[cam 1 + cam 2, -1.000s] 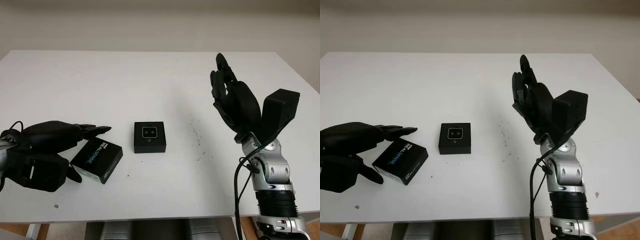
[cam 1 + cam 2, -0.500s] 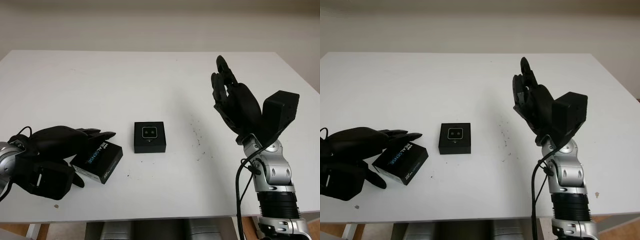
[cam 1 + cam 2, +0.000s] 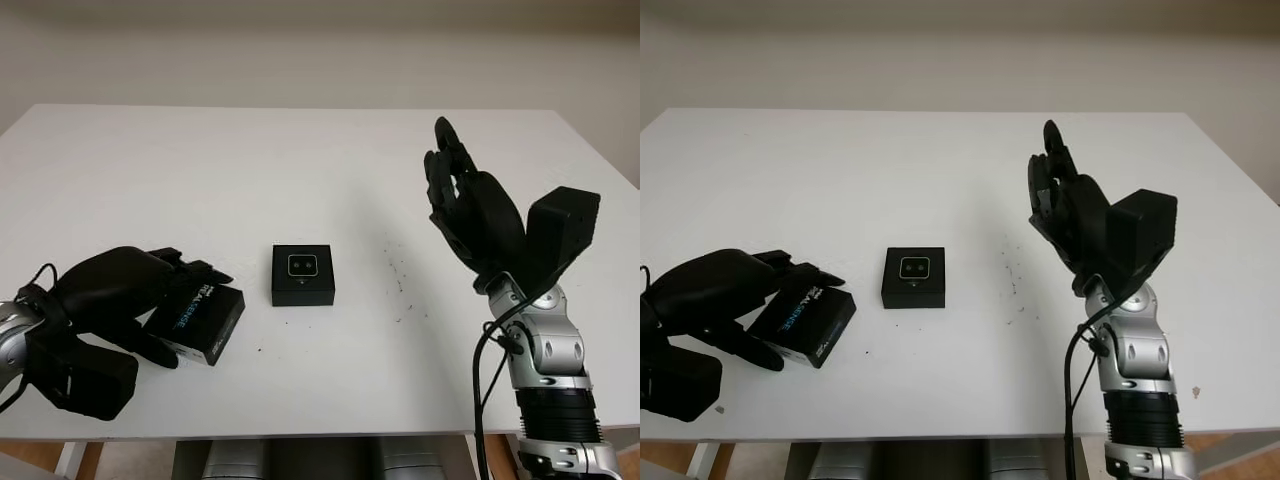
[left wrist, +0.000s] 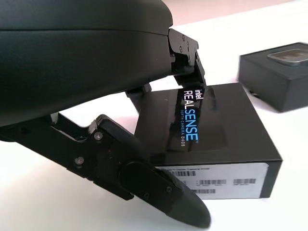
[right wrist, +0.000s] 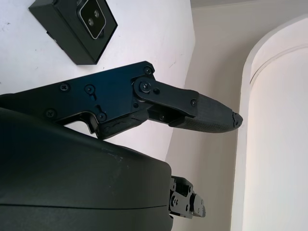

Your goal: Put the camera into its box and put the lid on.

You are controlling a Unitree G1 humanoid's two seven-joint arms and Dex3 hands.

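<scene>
The small black box (image 3: 303,273) sits mid-table with the camera (image 3: 302,264) lying in it, lens face up. To its left lies the black lid (image 3: 215,320), printed REALSENSE, flat on the table. My left hand (image 3: 192,318) is closing around the lid's left end. In the left wrist view its fingers (image 4: 185,53) reach down behind the lid's (image 4: 207,130) far side and the thumb (image 4: 159,192) lies against the labelled side. My right hand (image 3: 445,165) is open and raised above the table's right part, well clear of the box (image 5: 79,24).
The white table (image 3: 300,160) has dark specks right of the box around (image 3: 395,275). Its front edge runs just below my left hand.
My left hand has slid right and lowered onto the lid, its fingers curling over the top. The right hand has stayed raised; box and camera have not moved.
</scene>
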